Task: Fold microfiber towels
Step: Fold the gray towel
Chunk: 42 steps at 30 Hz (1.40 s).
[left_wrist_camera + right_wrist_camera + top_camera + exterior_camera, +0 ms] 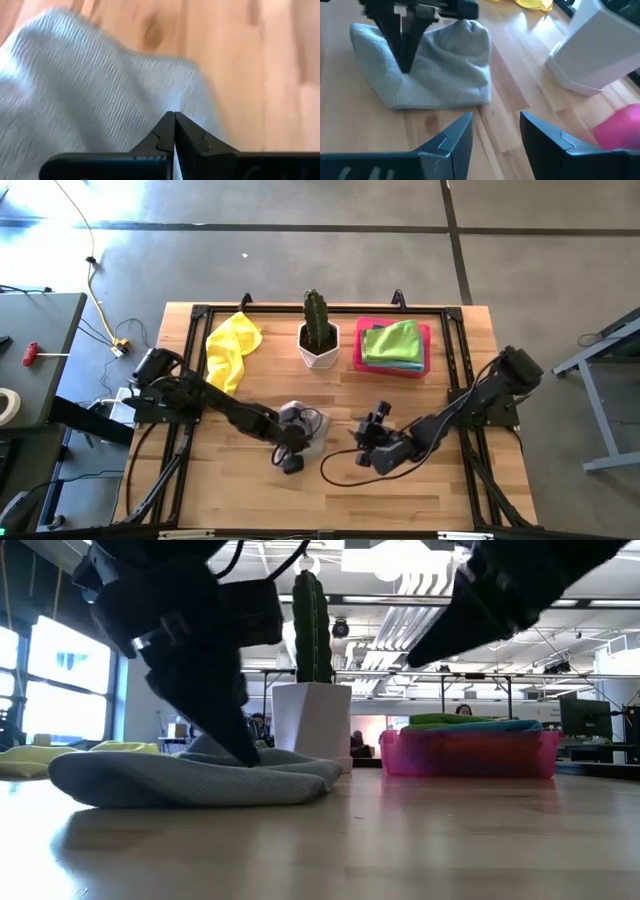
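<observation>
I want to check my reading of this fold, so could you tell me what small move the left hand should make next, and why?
Probably lift a little and carry the pinched edge across: the left hand is shut on the soft grey microfiber towel, which lies bunched on the wooden table, while the open right hand waits beside it.

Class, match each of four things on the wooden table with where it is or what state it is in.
1. soft grey microfiber towel
2. floppy yellow microfiber towel
3. lime green microfiber towel
4. right tool

a. on the stack in the rigid pink tray
b. open, holding nothing
c. crumpled by the table's left rail
d. under the shut left tool

Pairs: 1-d, 2-c, 3-a, 4-b
</observation>
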{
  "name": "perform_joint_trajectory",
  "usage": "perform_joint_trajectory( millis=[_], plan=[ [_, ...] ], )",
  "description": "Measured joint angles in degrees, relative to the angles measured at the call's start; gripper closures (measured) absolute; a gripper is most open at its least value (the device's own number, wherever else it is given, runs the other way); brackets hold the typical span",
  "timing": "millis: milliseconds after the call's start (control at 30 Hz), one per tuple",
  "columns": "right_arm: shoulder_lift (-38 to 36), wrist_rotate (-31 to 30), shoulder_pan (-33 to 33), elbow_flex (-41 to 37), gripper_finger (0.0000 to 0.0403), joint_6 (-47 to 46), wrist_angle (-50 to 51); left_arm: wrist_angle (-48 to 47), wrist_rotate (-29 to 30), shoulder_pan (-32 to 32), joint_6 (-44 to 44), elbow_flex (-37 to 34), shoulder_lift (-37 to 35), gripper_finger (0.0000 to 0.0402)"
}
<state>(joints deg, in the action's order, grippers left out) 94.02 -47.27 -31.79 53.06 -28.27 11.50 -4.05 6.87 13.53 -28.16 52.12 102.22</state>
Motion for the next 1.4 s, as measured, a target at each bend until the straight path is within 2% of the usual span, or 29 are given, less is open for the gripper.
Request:
perform_joint_trajectory(
  millis=[100,200,400,600,800,933,1100,1300,1400],
  plan=[
    [3.55,-0.02,0.01,0.0,0.0247,0.15,-2.27,5.82,-0.74,0.17,1.21,-0.04,1.67,0.0401],
    [6.47,-0.05,0.11,0.0,0.0247,2.74,-3.4,8.88,-5.11,0.38,1.42,-0.02,2.54,0.0401],
    [11.19,-0.28,1.32,0.0,0.0247,17.34,-7.87,9.98,-11.8,2.42,2.89,0.22,1.82,0.0401],
    [14.46,0.91,5.76,0.02,0.0247,32.07,-16.71,8.79,-11.96,6.56,1.49,1.84,0.98,0.0401],
    [15.08,11.24,10.4,0.0,0.0247,43.58,-17.03,8.16,-11.96,10.29,0.75,3.55,0.96,0.0401],
    [15.08,13.94,12.48,0.02,0.0247,49.79,-17.84,8.31,-10.86,11.81,0.74,3.61,0.96,0.0401],
    [15.24,20.34,14.65,0.02,0.0247,55.68,-18.64,8.41,-10.29,12.47,0.74,3.61,0.96,0.0401],
    [17.82,20.64,15.93,0.21,0.0247,64.0,-24.54,8.52,-9.1,12.47,0.74,3.61,0.96,0.0401],
    [18.77,17.79,16.02,0.27,0.0247,66.31,-28.66,8.51,-8.98,12.43,0.74,3.61,0.96,0.0401]
  ],
)
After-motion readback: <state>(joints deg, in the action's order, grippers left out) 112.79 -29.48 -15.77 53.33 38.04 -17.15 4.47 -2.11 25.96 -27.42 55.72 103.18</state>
